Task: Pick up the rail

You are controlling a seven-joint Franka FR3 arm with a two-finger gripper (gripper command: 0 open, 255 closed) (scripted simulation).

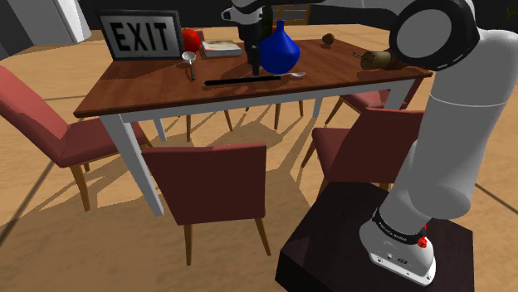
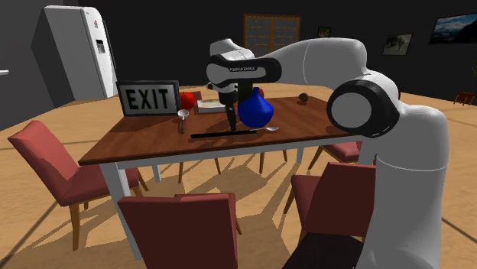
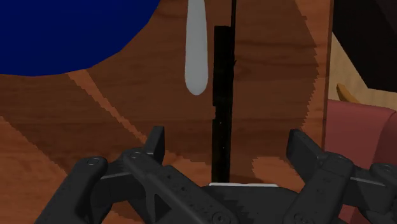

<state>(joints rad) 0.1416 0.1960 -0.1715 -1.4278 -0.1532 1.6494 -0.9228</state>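
**Ana:** In the shoulder view, where was the rail?

**Piotr:** The rail [image 1: 243, 80], a thin black bar, lay flat on the brown table [image 1: 149, 87], near the edge that faced the stand. Its long axis ran along that edge, from that view's left to its right. The gripper [image 1: 255, 70] hung over its middle part. A blue vase [image 1: 279, 48] stood just behind, and a spoon [image 1: 295, 75] lay at the rail's right end.

**Ana:** Any writing?

**Piotr:** A framed sign [image 1: 143, 36] at the far left corner said "EXIT".

**Ana:** And the second exterior view?

**Piotr:** It showed the same relation. The rail [image 2: 227, 134] lay directly under the gripper [image 2: 232, 127], whose fingers pointed down, close above the wood. The sign [image 2: 147, 98] read "EXIT" there too. The arm [image 2: 241, 70] carried small white lettering that I could not read with certainty.

**Ana:** What did the wrist view tell about the fingers?

**Piotr:** The gripper [image 3: 227, 143] was spread wide and had hold of nothing. The rail [image 3: 221, 95] passed between the two fingers and touched neither. Its length ran away from the hand, across the line on which the fingers close. The spoon [image 3: 196, 57] lay parallel, just beside the rail, on the side of the vase [image 3: 63, 32].

**Ana:** So what was needed?

**Piotr:** In my judgement, only a short descent and then the closing. The nearby spoon was the one risk.
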